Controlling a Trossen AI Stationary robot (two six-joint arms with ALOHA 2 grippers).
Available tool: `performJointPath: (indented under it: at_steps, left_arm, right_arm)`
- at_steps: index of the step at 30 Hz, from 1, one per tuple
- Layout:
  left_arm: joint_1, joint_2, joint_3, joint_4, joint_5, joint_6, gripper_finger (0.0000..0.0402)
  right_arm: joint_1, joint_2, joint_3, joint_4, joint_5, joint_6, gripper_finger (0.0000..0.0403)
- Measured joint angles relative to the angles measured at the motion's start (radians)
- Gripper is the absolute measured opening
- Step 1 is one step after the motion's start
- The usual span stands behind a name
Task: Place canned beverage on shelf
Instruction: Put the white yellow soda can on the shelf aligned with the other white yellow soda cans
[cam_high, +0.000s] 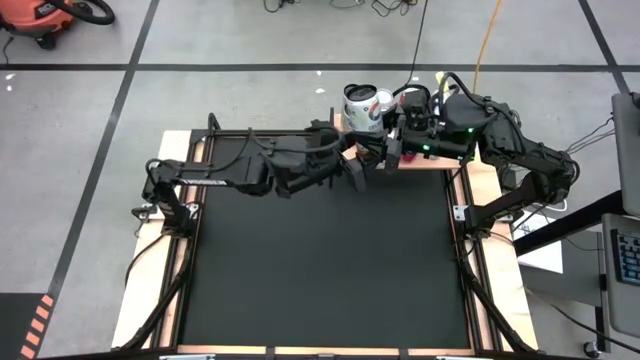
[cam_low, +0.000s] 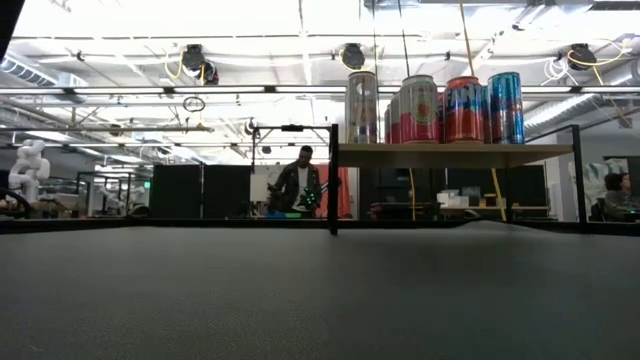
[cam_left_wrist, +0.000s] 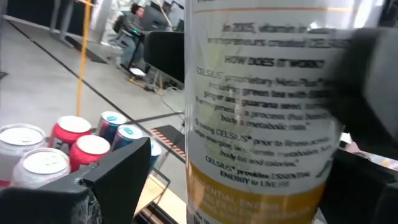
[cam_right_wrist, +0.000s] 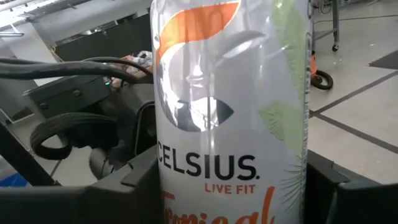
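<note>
A tall white Celsius can stands upright between the fingers of my right gripper, which is shut on it above the table's far right part. My left gripper is open and comes at the same can from the opposite side, one finger on either side of it; I cannot tell whether they touch it. The shelf, a light-wood board on a black frame, carries several cans standing on their bases. Both grippers meet next to these cans in the high view. My right gripper pinches the can's lower body between its two fingers, one on each side of the can's round wall. The fingers reach in level. The can stands upright in the hold; what is under its base does not show.
Red, blue and white can tops crowd the shelf close beside my left gripper. The black table mat stretches toward the near edge. People stand and sit in the room beyond the table.
</note>
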Motion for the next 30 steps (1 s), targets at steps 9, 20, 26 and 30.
performJointPath:
  at_steps: [9, 20, 26, 30]
  left_arm:
    - [0.018, 0.000, 0.000, -0.005, 0.100, -0.026, 0.0318]
    - [0.019, -0.001, 0.000, -0.005, 0.150, -0.026, 0.0252]
    - [0.019, -0.003, 0.000, -0.008, 0.156, -0.026, 0.0250]
    - [0.016, -0.003, -0.001, 0.006, 0.188, -0.026, 0.0249]
  right_arm:
    - [0.000, 0.000, 0.000, -0.002, -0.001, 0.000, 0.0235]
    - [0.000, 0.000, 0.000, -0.017, 0.001, 0.000, 0.0235]
    - [0.000, -0.005, 0.000, -0.030, -0.017, 0.023, 0.0245]
    - [0.000, -0.018, 0.000, -0.038, -0.047, 0.036, 0.0268]
